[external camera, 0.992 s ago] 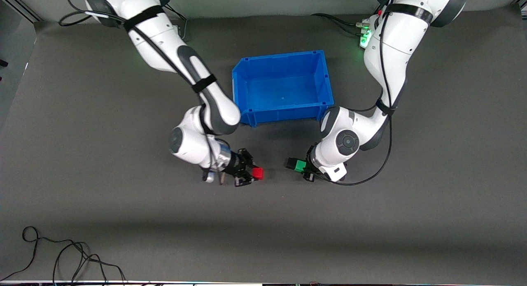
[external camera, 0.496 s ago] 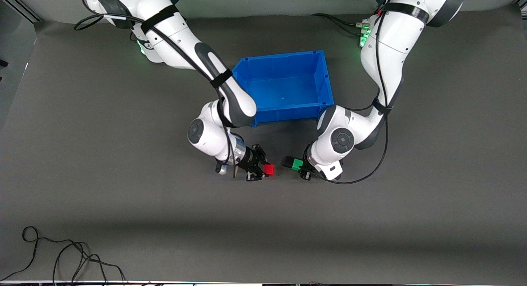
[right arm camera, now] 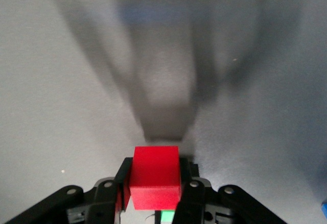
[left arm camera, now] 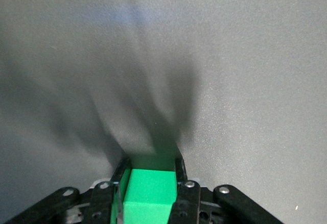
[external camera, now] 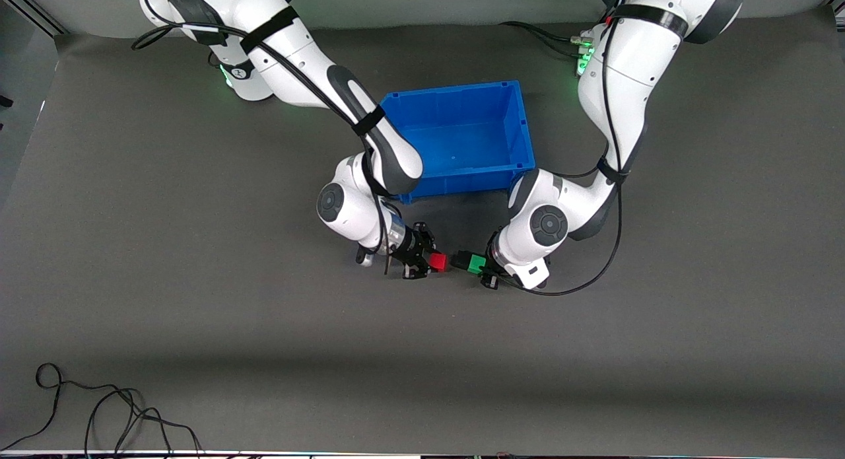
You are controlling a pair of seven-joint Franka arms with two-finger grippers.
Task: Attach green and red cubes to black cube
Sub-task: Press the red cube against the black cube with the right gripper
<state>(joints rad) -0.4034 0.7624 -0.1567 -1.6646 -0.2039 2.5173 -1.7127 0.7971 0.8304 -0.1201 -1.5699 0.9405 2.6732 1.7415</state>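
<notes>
A dark grey table (external camera: 165,247) carries an open-topped blue plastic bin (external camera: 521,132), which serves here as the landmark.

Just nearer the camera than the bin, two white robot arms meet. The right arm's tool (external camera: 429,262) is clamped on a small bright red solid cube (external camera: 437,261). The right wrist view shows that red cube (right arm camera: 155,177) pinched between two black fingers (right arm camera: 187,193).

The left arm's tool (external camera: 480,265) is clamped on a small bright green solid cube (external camera: 476,263). The left wrist view shows the green cube (left arm camera: 147,193) filling the gap between its fingers (left arm camera: 180,170).

A small matte black cube (external camera: 460,259) sits against the green cube, on the side facing the red one. It looks already joined to the green cube, though the seam is too small to confirm. The red cube stands just beside the black cube's free face, close to touching; whether they touch cannot be told. All three blocks are held above the table, nearer the camera than the bin's front wall.

The step in hand seems to be pressing the red cube onto the black cube. To do it well, the right arm should probably approach straight along the line of the three blocks, faces square and edges level. The left arm should hold firm as a brace. A tilted or offset approach could push the black cube off the green one. Both grips should remain tight until the join is seated.
</notes>
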